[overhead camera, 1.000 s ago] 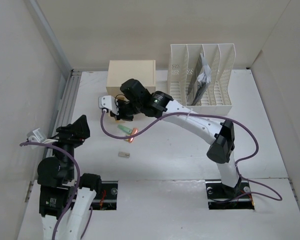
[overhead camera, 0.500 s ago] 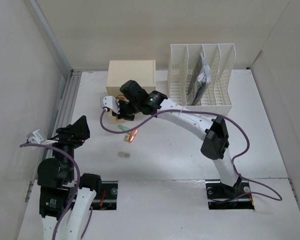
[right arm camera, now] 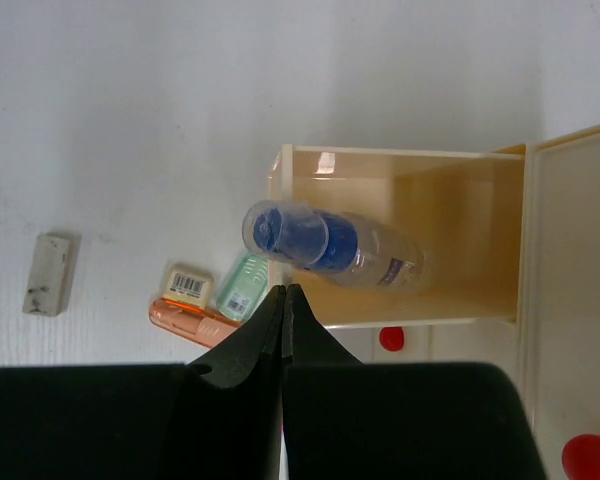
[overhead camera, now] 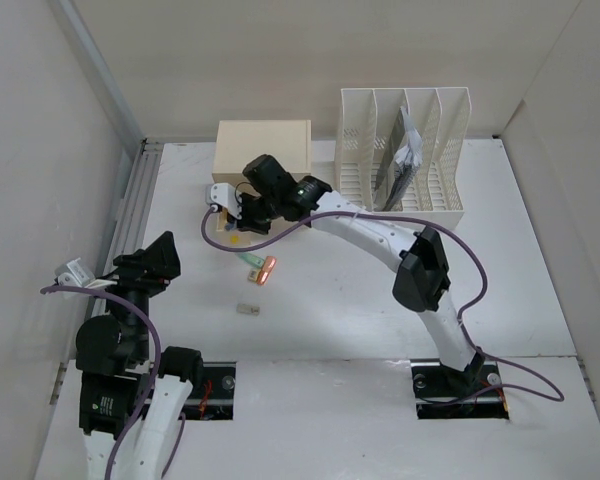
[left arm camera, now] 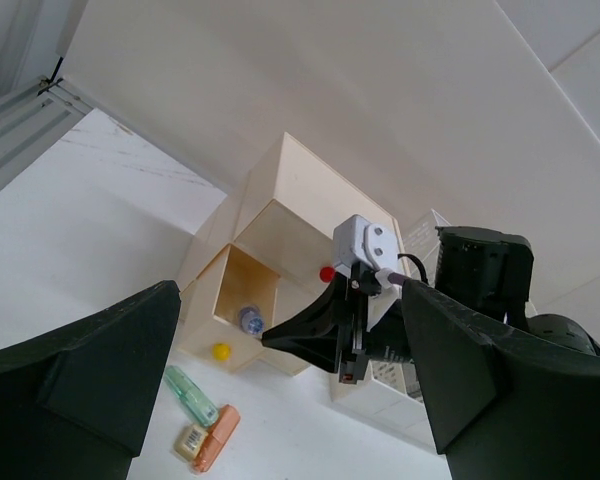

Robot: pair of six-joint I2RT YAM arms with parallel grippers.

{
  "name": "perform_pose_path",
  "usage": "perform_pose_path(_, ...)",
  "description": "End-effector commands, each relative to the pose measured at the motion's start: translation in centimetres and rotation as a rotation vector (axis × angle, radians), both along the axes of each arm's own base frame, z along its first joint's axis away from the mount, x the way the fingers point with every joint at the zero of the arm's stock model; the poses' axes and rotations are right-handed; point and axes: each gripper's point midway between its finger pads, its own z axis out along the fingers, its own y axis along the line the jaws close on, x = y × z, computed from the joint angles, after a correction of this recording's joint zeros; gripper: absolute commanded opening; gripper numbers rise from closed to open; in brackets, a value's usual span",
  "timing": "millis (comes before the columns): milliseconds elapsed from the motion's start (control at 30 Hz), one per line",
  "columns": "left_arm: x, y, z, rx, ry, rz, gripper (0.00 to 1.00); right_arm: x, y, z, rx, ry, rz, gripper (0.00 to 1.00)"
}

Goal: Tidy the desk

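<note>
**Right arm at the open drawer, left arm standing off, loose items on the desk.**

Top view: the desk (overhead camera: 360, 310) lies under both arms. I find the right gripper (overhead camera: 236, 218) at the front of the cream drawer box (overhead camera: 263, 150) and the left gripper (overhead camera: 152, 262) hanging near the left wall. A green marker (overhead camera: 248, 259) and an orange marker (overhead camera: 267, 270) lie slanted just nearside of the right gripper, with an eraser (overhead camera: 246, 309) beyond them towards the bases. Left wrist view: the left fingers stand wide apart, with nothing between them. Right wrist view: the right fingers are pressed together and empty. Their tips point at the pulled-out drawer (right arm camera: 400, 156), where a blue-capped bottle (right arm camera: 330, 245) lies on its side. I cannot tell whether they touch it. The markers sit just left of the tips. In my judgement the right arm is the nearer to them and must open first.
</note>
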Motion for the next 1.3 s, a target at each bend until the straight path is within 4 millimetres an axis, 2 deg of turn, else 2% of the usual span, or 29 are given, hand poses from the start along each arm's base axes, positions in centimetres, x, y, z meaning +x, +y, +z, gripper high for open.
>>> perform_pose_path(0,-0.2,-0.2,0.7,-0.004,-0.031,-0.016,0.91,1.8,0.8,2.7,0.079,-0.044,-0.027,0.00)
perform_pose_path(200,0.0,-0.3,0.6,-0.013,-0.032,-0.017,0.91,1.7,1.0,3.1,0.091,-0.044,-0.019,0.00)
perform_pose_path(300,0.0,-0.3,0.6,-0.013,-0.032,-0.017,0.91,0.4,1.2,2.9,0.098,0.002,0.034,0.00)
perform_pose_path(367,0.0,-0.3,0.6,-0.013,-0.032,-0.017,0.91,-1.0,1.2,4.4,0.131,0.036,0.081,0.00)
perform_pose_path(567,0.3,-0.7,-0.2,-0.016,-0.015,-0.037,0.91,-3.1,0.9,6.1,0.176,0.076,0.147,0.00)
perform_pose_path(600,0.3,-0.7,0.1,-0.017,-0.024,-0.037,0.91,-3.8,1.4,6.4,0.192,0.083,0.178,0.00)
perform_pose_path(700,0.3,-0.7,0.1,-0.017,-0.024,-0.037,0.91,-4.4,2.0,8.2,0.251,0.098,0.198,0.00)
perform_pose_path(733,0.3,-0.7,0.1,-0.017,-0.024,-0.037,0.91,-4.4,2.3,7.7,0.253,0.115,0.201,0.00)
perform_pose_path(800,0.1,-0.7,0.4,-0.019,-0.033,-0.037,0.91,-4.5,2.8,8.9,0.282,0.119,0.210,0.00)
perform_pose_path(1000,0.1,-0.7,0.2,-0.017,-0.024,-0.037,0.91,-4.5,4.2,8.5,0.319,0.184,0.215,0.00)
perform_pose_path(1067,0.1,-0.7,0.2,-0.008,-0.023,-0.035,0.91,-4.4,4.5,9.0,0.343,0.191,0.204,0.00)
perform_pose_path(1100,0.1,-0.7,0.2,-0.008,-0.023,-0.035,0.91,-4.2,4.8,8.3,0.340,0.202,0.199,0.00)
perform_pose_path(1133,0.1,-0.7,0.2,-0.008,-0.023,-0.035,0.91,-4.2,4.9,8.8,0.353,0.206,0.194,0.00)
perform_pose_path(1167,0.1,-0.7,0.2,-0.008,-0.023,-0.035,0.91,-3.9,5.3,8.2,0.351,0.208,0.193,0.00)
perform_pose_path(1200,0.1,-0.7,0.2,-0.008,-0.023,-0.035,0.91,-3.9,5.3,8.5,0.358,0.213,0.189,0.00)
perform_pose_path(1267,0.1,-0.7,0.2,-0.008,-0.023,-0.035,0.91,-3.6,5.6,7.9,0.355,0.222,0.174,0.00)
